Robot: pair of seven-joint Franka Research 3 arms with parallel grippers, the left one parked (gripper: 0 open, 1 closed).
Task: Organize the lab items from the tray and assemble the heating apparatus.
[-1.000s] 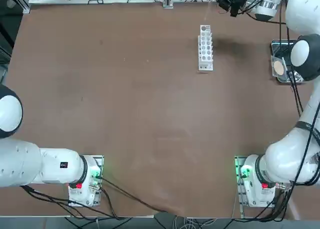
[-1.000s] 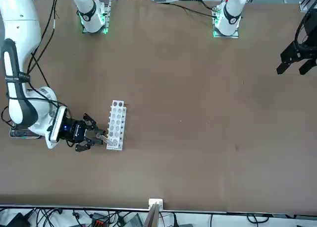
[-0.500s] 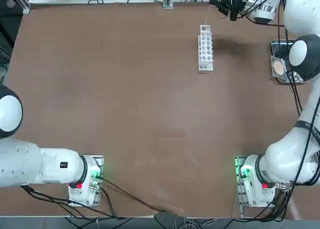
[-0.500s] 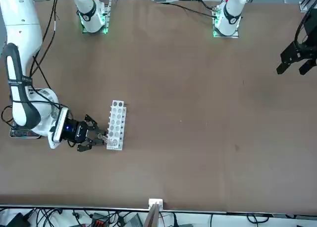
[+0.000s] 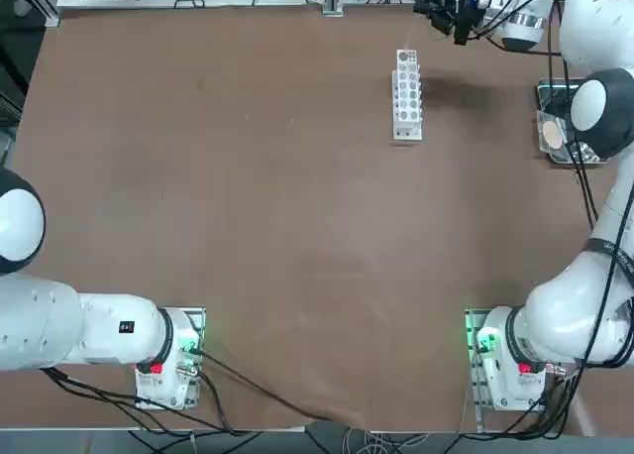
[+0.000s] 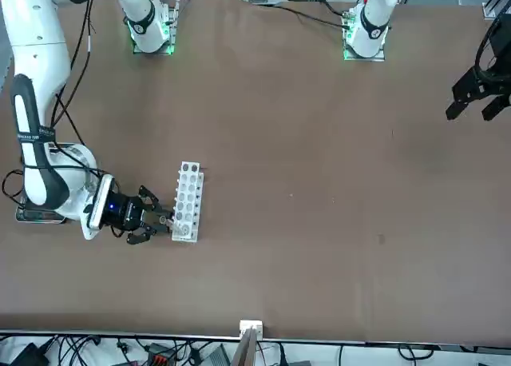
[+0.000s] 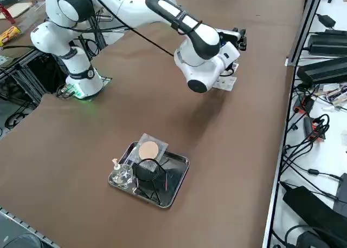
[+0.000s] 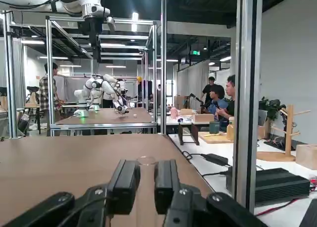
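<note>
At the worktop's far edge, the right pincer clamps an upright clear tube beside the white rack, apparently to slot it in, while the burner, stand and mesh wait in the tray.

tray partly hidden by arm

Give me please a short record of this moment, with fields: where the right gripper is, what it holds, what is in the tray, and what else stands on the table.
right gripper: held level beside the far end of the white rack
fingers: closed on a clear tube, seen between them in the wrist view
tray: near the table's right edge, holding a glass burner, a dark wire stand and a mesh square
table: brown
</note>
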